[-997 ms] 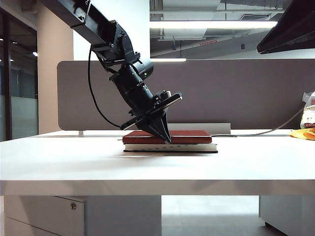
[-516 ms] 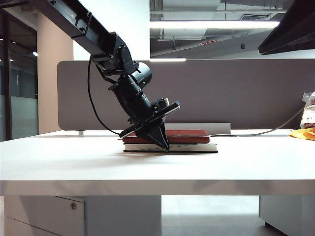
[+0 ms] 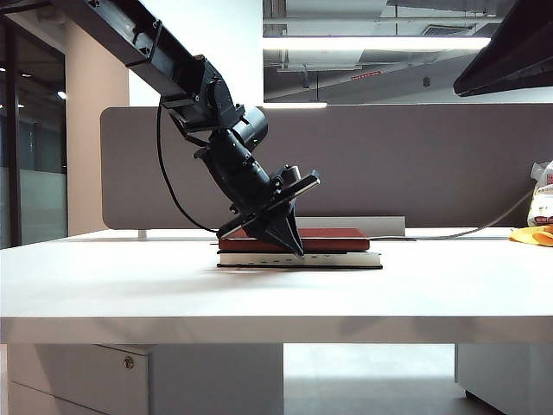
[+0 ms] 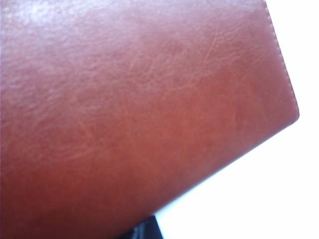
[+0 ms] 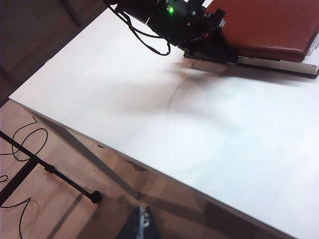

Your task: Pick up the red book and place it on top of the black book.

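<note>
On my exterior feed, the nearest thing is the white table (image 3: 130, 290), which fills the lower half of the frame. At mid-frame sits the stack: the black book (image 3: 346, 258) lies flat on the table, white page edges facing me, and the red book (image 3: 333, 240) lies flat on top of it, roughly lined up with it.

My left gripper (image 3: 294, 246) comes down from the upper left of the frame on its black arm, tilted, with its tips at the middle of the stack's near side, right at the red book's edge. The jaws are fully closed. I cannot tell whether they pinch the cover or merely touch it.

The left wrist camera is nearly filled by the red book's (image 4: 139, 109) smooth leather-like cover, one rounded corner showing at the right edge of the frame.

My right gripper (image 5: 142, 226) shows only as a dark sliver at the bottom centre of its own view, below the table edge and well apart from the books; it is closed.

Farthest back, a grey divider panel (image 3: 432, 164) spans the frame behind the stack.
</note>
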### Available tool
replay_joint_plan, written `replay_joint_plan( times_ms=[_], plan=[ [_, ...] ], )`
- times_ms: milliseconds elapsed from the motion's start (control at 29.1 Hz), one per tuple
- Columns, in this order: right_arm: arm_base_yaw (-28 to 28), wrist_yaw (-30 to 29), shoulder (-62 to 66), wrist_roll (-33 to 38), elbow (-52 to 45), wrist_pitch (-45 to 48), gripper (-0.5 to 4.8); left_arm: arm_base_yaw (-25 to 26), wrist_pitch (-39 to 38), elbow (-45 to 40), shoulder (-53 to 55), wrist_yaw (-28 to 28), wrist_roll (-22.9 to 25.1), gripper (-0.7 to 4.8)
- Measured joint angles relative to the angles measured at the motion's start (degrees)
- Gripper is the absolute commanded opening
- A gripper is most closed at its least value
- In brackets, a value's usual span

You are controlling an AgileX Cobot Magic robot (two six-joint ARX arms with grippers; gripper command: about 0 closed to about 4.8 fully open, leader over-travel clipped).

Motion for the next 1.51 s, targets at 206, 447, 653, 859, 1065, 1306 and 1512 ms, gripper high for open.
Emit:
replay_joint_plan(
  times_ms=[206,447,653,859,1065,1306,1512],
  plan=[
    [0.0,0.0,0.0,0.0,0.0,0.0,-0.02,0.0,0.7,0.1,0.0,-1.5,0.0,-0.06],
    [0.0,0.0,0.0,0.0,0.0,0.0,-0.02,0.5,1.0,0.2,0.0,-1.7,0.0,-0.06],
    [0.0,0.0,0.0,0.0,0.0,0.0,-0.02,0.5,1.0,0.2,0.0,2.5,0.0,0.38],
    [0.0,0.0,0.0,0.0,0.0,0.0,-0.02,0.5,-1.9,0.2,-1.2,3.8,-0.2,0.89],
    [0.0,2.0,0.0,-0.1,0.0,0.0,-0.02,0.5,-3.2,0.3,-6.6,-0.8,3.3,0.89],
    [-0.1,11.1,-0.6,-0.6,0.0,-0.6,-0.02,0.7,-7.4,0.4,-14.3,-8.5,7.9,0.89],
    [-0.6,19.1,-7.8,-2.9,0.0,-1.5,-0.02,2.5,-12.4,0.4,-19.0,-10.5,9.2,0.8]
  ],
)
